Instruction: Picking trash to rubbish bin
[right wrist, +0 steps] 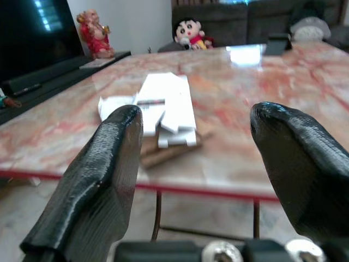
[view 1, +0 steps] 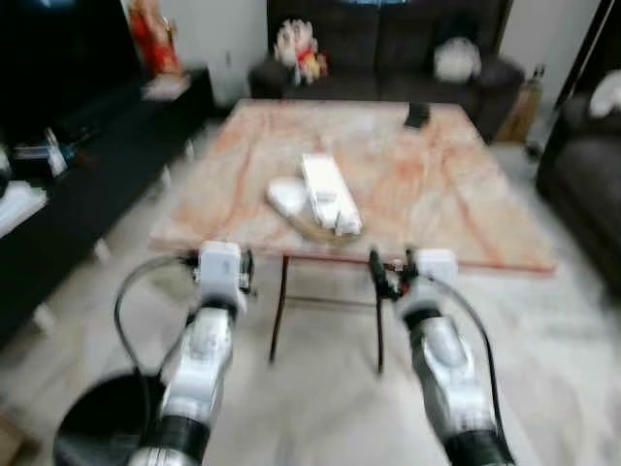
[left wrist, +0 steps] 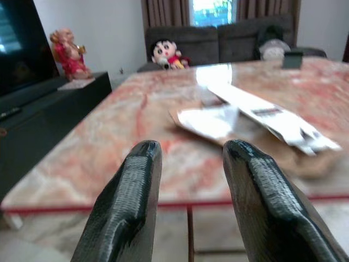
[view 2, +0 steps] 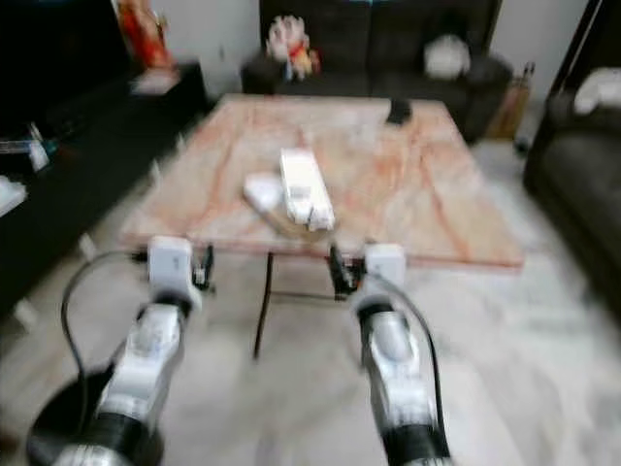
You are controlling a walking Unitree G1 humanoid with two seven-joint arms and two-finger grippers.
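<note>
- Marble-patterned coffee table [view 1: 466, 209], pink-orange veining, directly ahead of the robot; head views blurred.
- Trash pile near the table's front edge: long white flattened carton [view 1: 330, 192] lying on a brown cardboard piece [view 1: 312, 229], crumpled white paper [view 1: 288, 195] just beside it on the robot's left.
- Left gripper [left wrist: 188, 158] held up short of the table's front edge, fingers spread with a gap between them, holding nothing.
- Right gripper [right wrist: 193, 128] level with it on the other side, fingers spread wide, empty, pointed at the trash pile.
- Small dark object [view 1: 417, 115] at the table's far edge.
- Dark sofa [view 1: 388, 49] behind the table with a doll [right wrist: 190, 34] and a pale cushion [view 1: 457, 60].
- Red-and-gold figurine [left wrist: 68, 53] on the low black cabinet [view 1: 107, 160], robot's left.
- Round black object [view 1: 102, 422] on the floor by the left arm; cannot tell what it is.
</note>
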